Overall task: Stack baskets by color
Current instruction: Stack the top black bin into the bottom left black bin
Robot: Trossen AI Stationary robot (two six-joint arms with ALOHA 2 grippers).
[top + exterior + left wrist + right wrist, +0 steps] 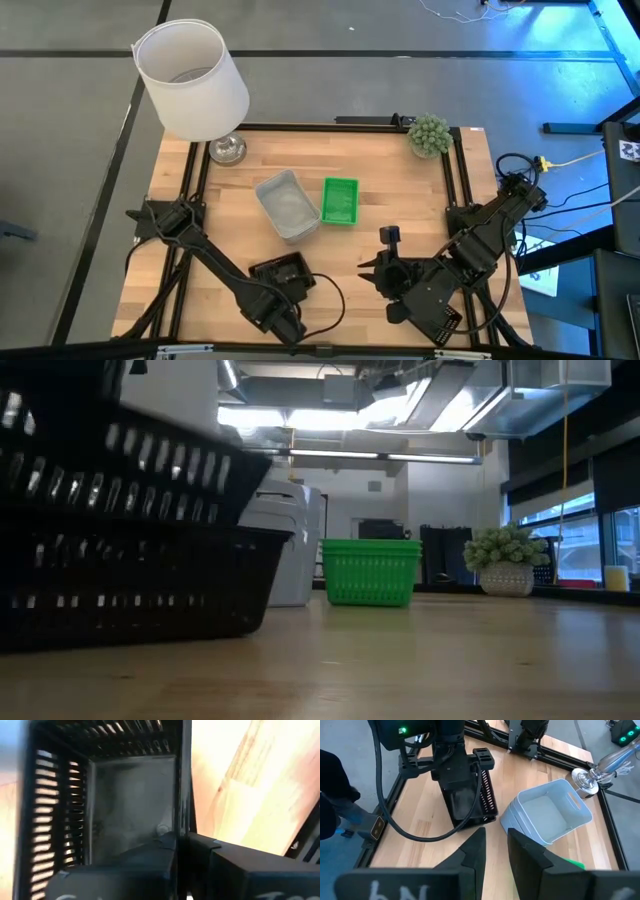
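Two black baskets sit at the table's near left: one (130, 580) level on the wood, another (120, 450) tilted above it. My left gripper (284, 276) is shut on the tilted one (130, 805), also visible in the right wrist view (470, 800). Grey-white baskets (288, 205) stand nested at mid-table, with a green basket (340, 200) just to their right. My right gripper (496, 840) hovers open above the near right part of the table, nothing between its fingers. My left gripper pinches a side wall of the tilted black basket at its rim (183, 805), one finger (130, 865) inside the basket and one (240, 865) outside. The fingers come from above, pointing steeply down. The basket hangs tilted, its lower end down in the level black basket (200, 560).
A white lampshade (190, 75) on a metal foot stands at the far left corner. A small green ball-shaped plant (428, 133) stands at the far right corner. Bare wood (400, 225) lies between the green basket and my right arm.
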